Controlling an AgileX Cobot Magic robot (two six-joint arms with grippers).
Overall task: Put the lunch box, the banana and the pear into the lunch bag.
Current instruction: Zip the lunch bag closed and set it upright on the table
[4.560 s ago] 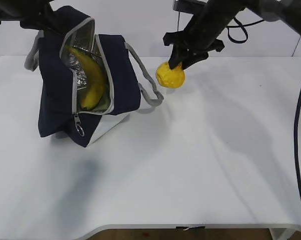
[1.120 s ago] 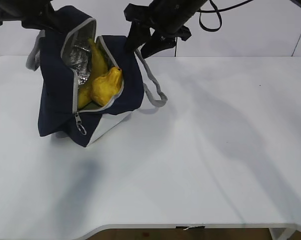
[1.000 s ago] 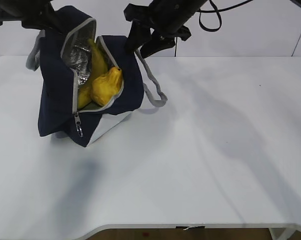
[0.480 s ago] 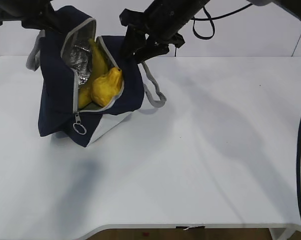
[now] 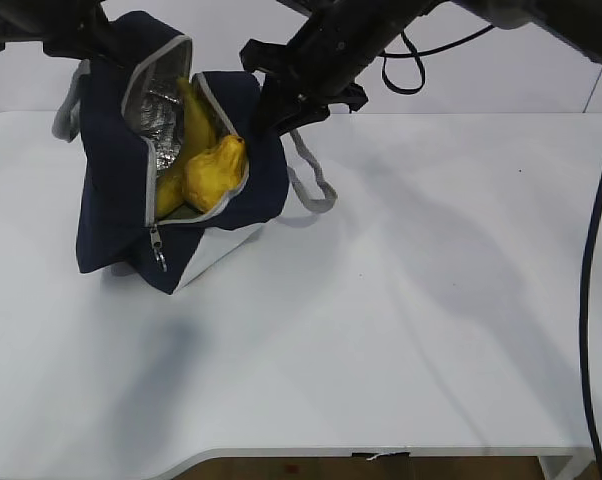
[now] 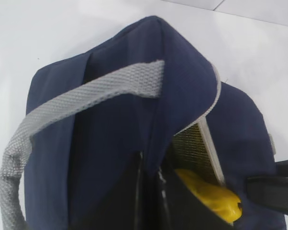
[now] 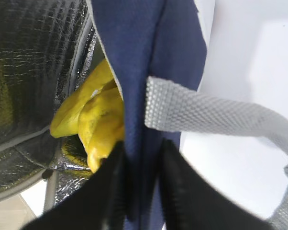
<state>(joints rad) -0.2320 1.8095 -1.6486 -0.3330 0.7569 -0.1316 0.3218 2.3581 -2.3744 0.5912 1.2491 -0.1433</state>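
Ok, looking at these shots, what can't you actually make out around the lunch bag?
- Lunch box: no view shows it; if inside the lunch bag, the banana and pear cover it.
- Left gripper: top edge of the exterior view cuts it off; its wrist view shows only dark fingers on bag fabric.
- Right gripper: whether its fingers truly pinch the wall, in its blurred wrist view.

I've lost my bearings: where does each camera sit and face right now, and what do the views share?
Exterior: in front of the table, slanting down on the lunch bag; both dark arms enter from the top.
Left wrist: above the bag's left side, looking down its navy wall and grey handle; left claw's dark fingers at the bottom.
Right wrist: at the bag's right wall; right claw straddles the fabric.
Shared: all three show the bag; exterior and right wrist show pear and banana.
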